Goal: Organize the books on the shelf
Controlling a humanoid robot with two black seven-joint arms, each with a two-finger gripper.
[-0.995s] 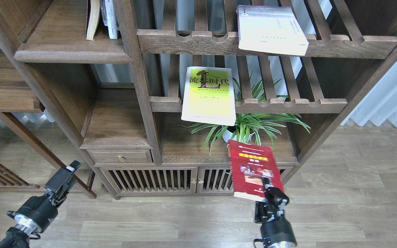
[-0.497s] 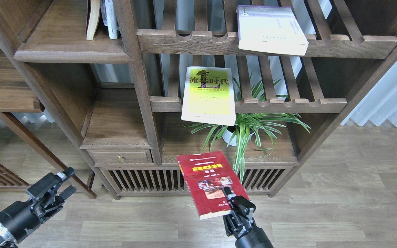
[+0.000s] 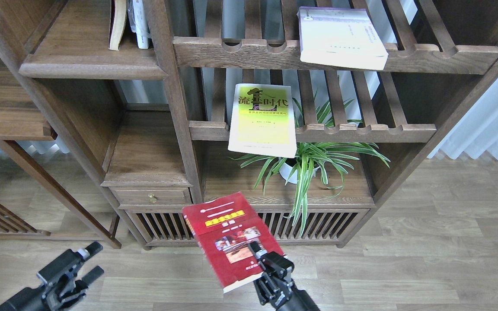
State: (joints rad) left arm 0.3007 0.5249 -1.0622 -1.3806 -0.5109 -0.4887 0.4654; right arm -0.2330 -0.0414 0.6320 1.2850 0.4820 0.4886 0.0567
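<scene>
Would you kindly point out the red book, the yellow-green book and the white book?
red book [image 3: 227,233]: head view, front cover.
yellow-green book [image 3: 263,125]: head view, cover middle.
white book [image 3: 339,39]: head view, cover middle.

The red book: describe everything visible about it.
The red book is a thin paperback with a dark red cover, white lines near its top, a yellow title band and small photos below. Closed and face up, it is tilted, its top edge pointing up-left, held off the floor in front of the cabinet doors. The right gripper clamps its lower right part; nothing else touches it.
</scene>
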